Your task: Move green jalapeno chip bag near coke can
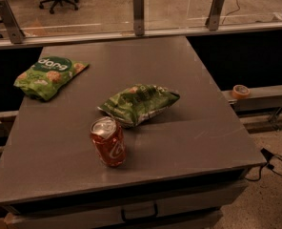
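Table top (188, 128) is looking smooth, matt and grey, showing faint scuffs; can't tell the material. The green jalapeno chip bag (141, 101) is reading as crinkly plastic film, catching a dull sheen on its creases. The coke can (108, 142) is showing glossy red painted metal with a bare silver top. The second green bag (48, 75) is looking like smoother, glossier film. The posts (138, 13) at the back are looking like dull metal, holding clear glass (179, 4). The gripper is sitting out of frame.
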{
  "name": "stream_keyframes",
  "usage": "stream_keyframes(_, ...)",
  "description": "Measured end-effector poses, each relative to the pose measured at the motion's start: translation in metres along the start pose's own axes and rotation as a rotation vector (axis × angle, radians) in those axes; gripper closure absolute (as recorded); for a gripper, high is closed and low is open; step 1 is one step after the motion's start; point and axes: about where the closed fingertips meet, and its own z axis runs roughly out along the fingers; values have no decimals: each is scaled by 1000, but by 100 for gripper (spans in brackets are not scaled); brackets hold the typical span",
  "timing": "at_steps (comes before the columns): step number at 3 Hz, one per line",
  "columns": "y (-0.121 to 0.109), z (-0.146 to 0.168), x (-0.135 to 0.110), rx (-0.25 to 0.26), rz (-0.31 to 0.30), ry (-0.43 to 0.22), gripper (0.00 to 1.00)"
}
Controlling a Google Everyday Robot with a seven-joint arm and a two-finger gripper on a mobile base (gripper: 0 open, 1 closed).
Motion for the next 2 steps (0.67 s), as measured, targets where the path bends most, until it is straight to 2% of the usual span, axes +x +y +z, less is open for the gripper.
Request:
stream_keyframes(1,5,10,15,12,61,-27,0)
stream_keyframes(2,-21,11,56,131,127,-29,0)
